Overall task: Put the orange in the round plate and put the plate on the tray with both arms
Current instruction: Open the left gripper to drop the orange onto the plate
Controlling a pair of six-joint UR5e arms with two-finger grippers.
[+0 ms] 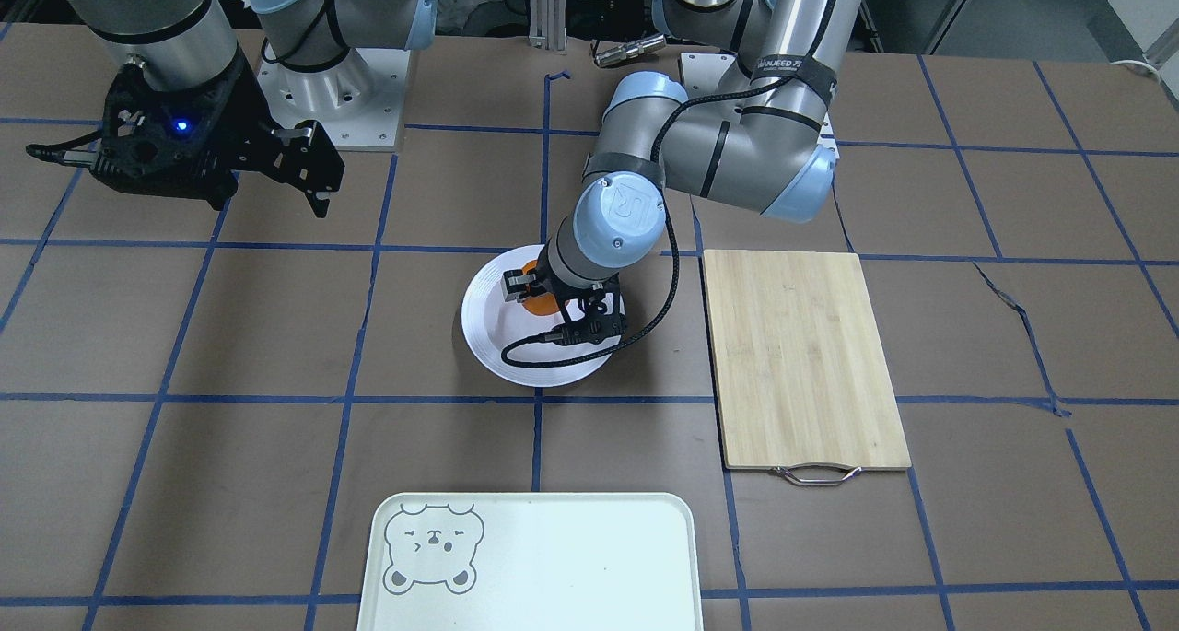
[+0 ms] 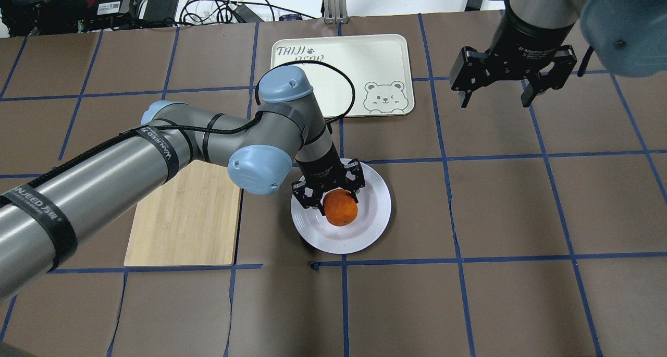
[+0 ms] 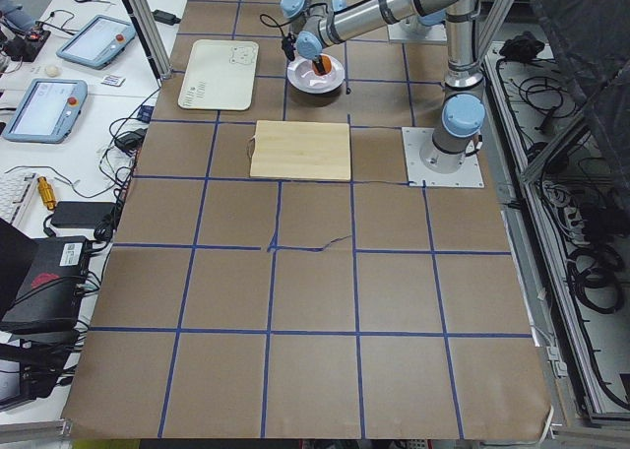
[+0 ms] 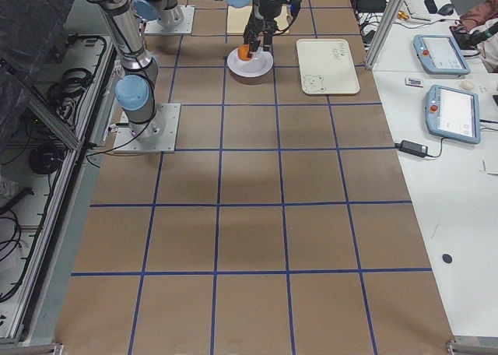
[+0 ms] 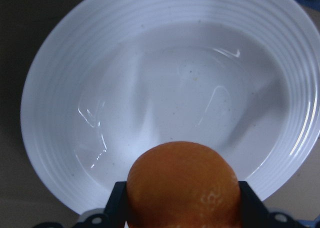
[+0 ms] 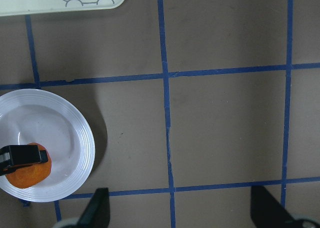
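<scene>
left gripper [image 2: 336,198] grips the orange [image 2: 341,208] over the round plate [image 2: 376,211]: ease down, then release; right gripper [image 2: 495,102] wide open, well apart.

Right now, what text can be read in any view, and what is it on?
"TAIJI": on the tray; the line under it is partly hidden and unreadable.
"WANJEED": on the strap around the left arm.
"UR" logo: on the cap of that arm.
Label above the right gripper: too small to read.
</scene>
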